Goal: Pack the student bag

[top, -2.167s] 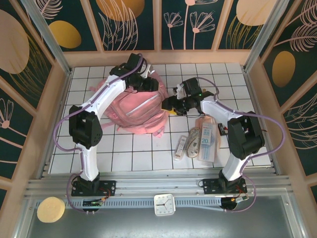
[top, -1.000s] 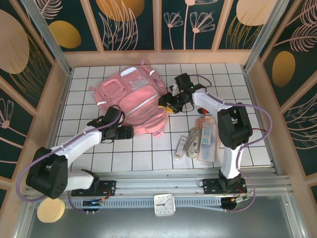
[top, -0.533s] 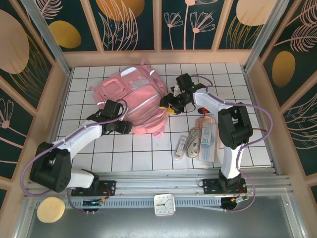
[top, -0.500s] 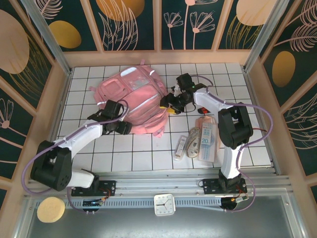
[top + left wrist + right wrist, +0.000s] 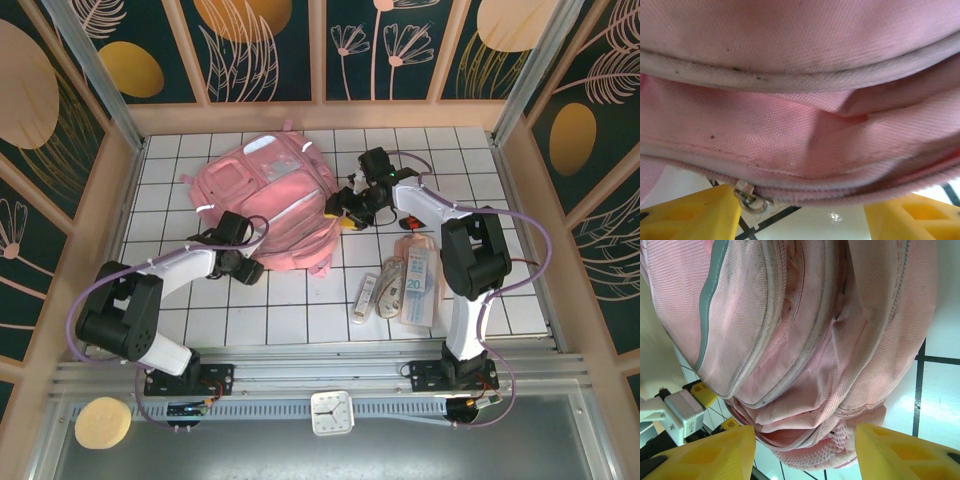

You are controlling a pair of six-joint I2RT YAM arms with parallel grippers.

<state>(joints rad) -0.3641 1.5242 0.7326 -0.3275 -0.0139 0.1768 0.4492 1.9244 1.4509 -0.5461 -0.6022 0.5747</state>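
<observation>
Left gripper (image 5: 802,212) is open but closing, grasping nothing. The student bag (image 5: 800,145) seam is lying just ahead, with the zip pull (image 5: 747,196) by one finger. Centre on the pull before pinching. Right gripper (image 5: 805,432) is open too, bag dead ahead.

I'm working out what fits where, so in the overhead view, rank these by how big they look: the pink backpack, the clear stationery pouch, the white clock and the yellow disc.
1. pink backpack, by far the largest.
2. clear stationery pouch.
3. yellow disc and white clock: they look nearly alike, so I won't rank one above the other.
</observation>
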